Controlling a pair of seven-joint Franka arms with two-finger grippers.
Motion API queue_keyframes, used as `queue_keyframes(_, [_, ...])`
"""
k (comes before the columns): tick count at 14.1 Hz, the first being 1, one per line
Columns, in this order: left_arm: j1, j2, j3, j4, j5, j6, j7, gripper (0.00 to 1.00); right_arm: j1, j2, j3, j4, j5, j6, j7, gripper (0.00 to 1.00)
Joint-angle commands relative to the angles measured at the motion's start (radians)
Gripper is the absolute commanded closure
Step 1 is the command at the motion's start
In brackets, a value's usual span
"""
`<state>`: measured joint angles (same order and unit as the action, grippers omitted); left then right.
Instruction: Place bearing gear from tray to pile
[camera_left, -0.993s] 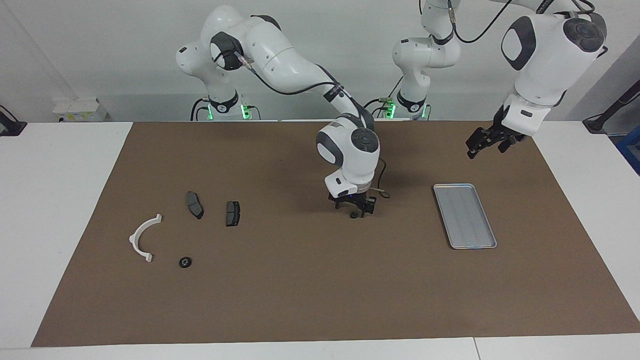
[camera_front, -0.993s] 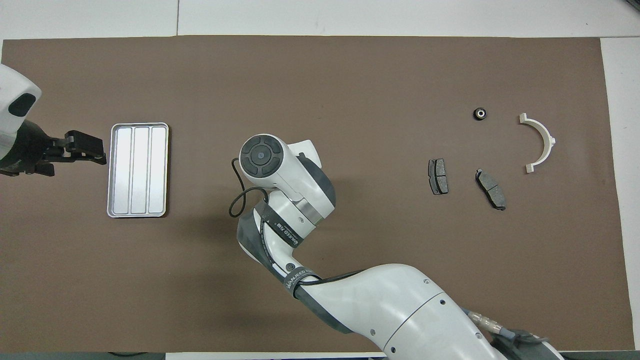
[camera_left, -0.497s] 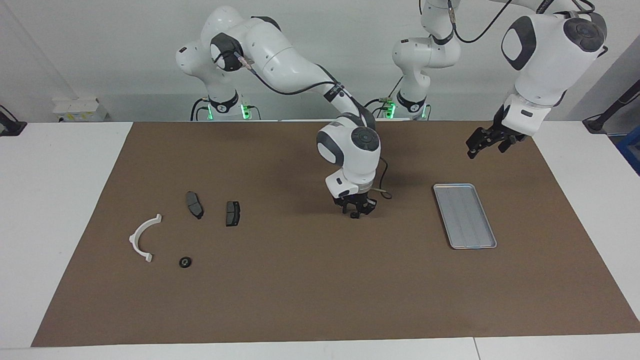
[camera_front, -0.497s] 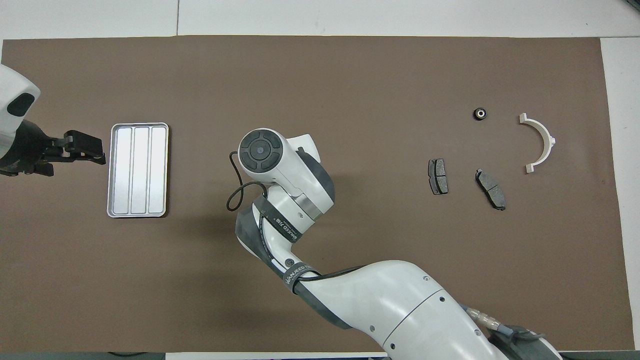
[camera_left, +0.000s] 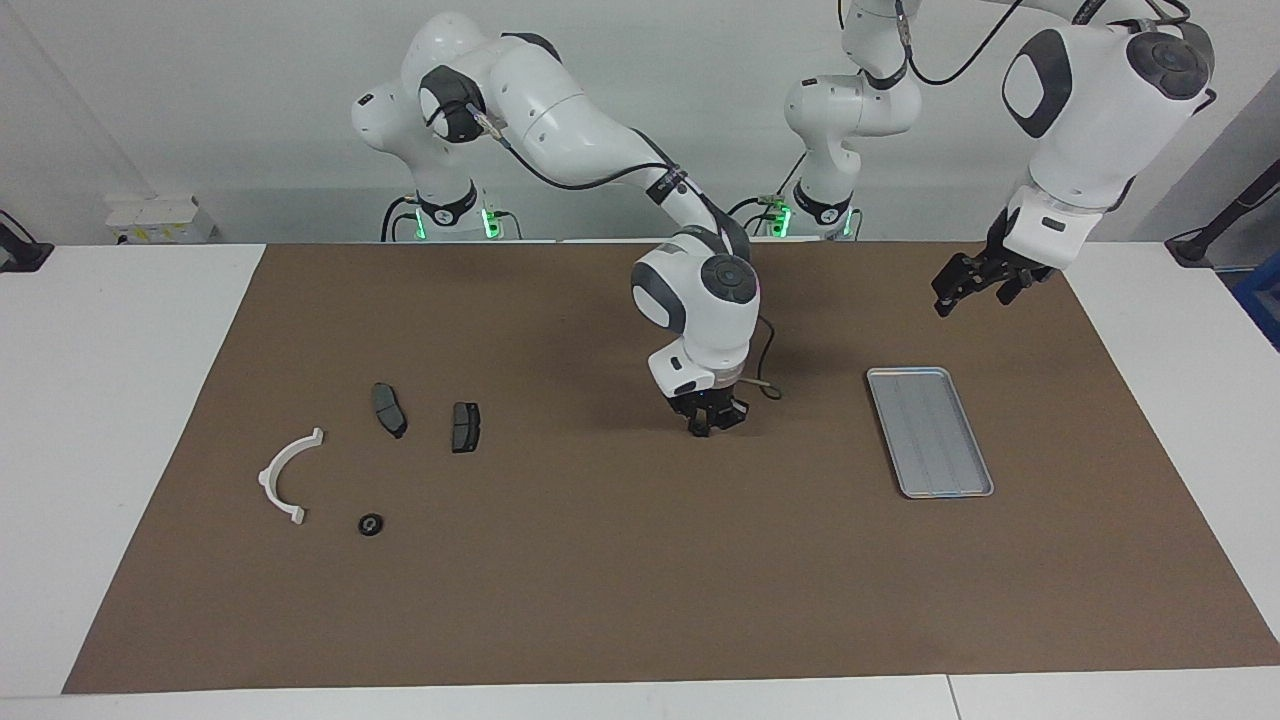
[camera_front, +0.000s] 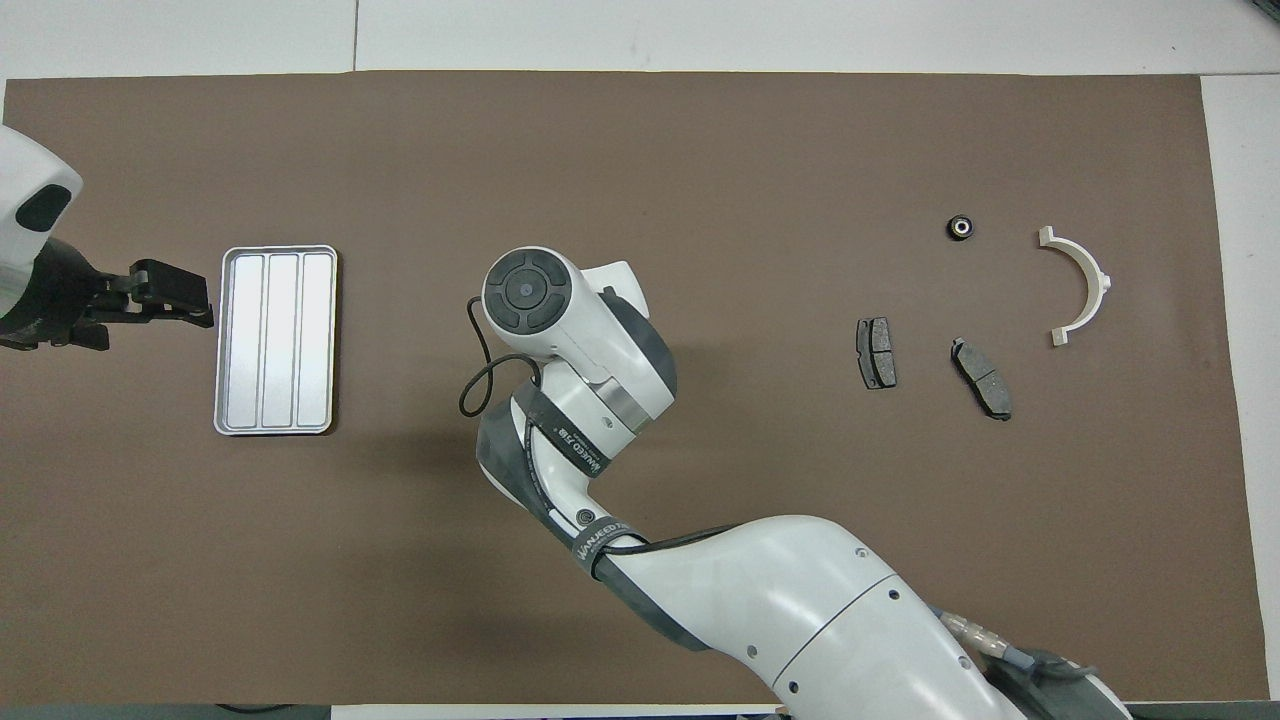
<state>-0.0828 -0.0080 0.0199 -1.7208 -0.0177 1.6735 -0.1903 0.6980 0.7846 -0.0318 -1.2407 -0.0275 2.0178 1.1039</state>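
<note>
My right gripper (camera_left: 702, 429) hangs just above the middle of the brown mat, shut on a small dark bearing gear that barely shows between its fingertips. In the overhead view its own wrist hides the fingers. The silver tray (camera_left: 930, 432) (camera_front: 275, 340) lies bare toward the left arm's end. The pile lies toward the right arm's end: a white curved bracket (camera_left: 285, 475) (camera_front: 1082, 285), two dark brake pads (camera_left: 389, 409) (camera_left: 465, 426), and another bearing gear (camera_left: 371, 524) (camera_front: 961, 227). My left gripper (camera_left: 945, 298) (camera_front: 190, 300) waits open over the mat beside the tray.
The brown mat (camera_left: 620, 580) covers most of the white table (camera_left: 120, 420). The right arm's forearm (camera_front: 800, 620) stretches low over the mat nearest the robots. A small white box (camera_left: 160, 218) sits off the table near the right arm's base.
The right gripper's fingers closed on the small gear that lay on the mat. The left arm stayed where it was.
</note>
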Motion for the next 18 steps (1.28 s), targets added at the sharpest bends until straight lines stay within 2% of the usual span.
queue_keyframes(1, [0.005, -0.015, -0.005, -0.006, 0.005, -0.009, 0.005, 0.0, -0.119, -0.062, 0.018, 0.075, -0.009, -0.166, -0.2, 1.0])
queue_keyframes(4, [0.009, -0.017, -0.003, -0.006, 0.007, -0.011, 0.006, 0.0, -0.251, -0.148, 0.021, 0.07, -0.002, -0.246, -0.5, 1.0])
queue_keyframes(8, [0.006, -0.015, -0.005, -0.006, 0.005, -0.011, 0.006, 0.0, -0.431, -0.179, 0.021, 0.0, -0.006, -0.214, -0.891, 1.0])
queue_keyframes(11, [0.006, -0.015, -0.005, -0.006, 0.005, -0.011, 0.006, 0.0, -0.521, -0.215, 0.021, -0.184, -0.006, -0.009, -1.061, 1.0])
queue_keyframes(13, [0.006, -0.015, -0.005, -0.006, 0.005, -0.011, 0.006, 0.0, -0.561, -0.205, 0.02, -0.262, -0.006, 0.128, -1.127, 1.0])
queue_keyframes(18, [0.006, -0.017, -0.005, -0.006, 0.005, -0.011, 0.006, 0.0, -0.583, -0.166, 0.021, -0.321, -0.005, 0.277, -1.164, 1.0])
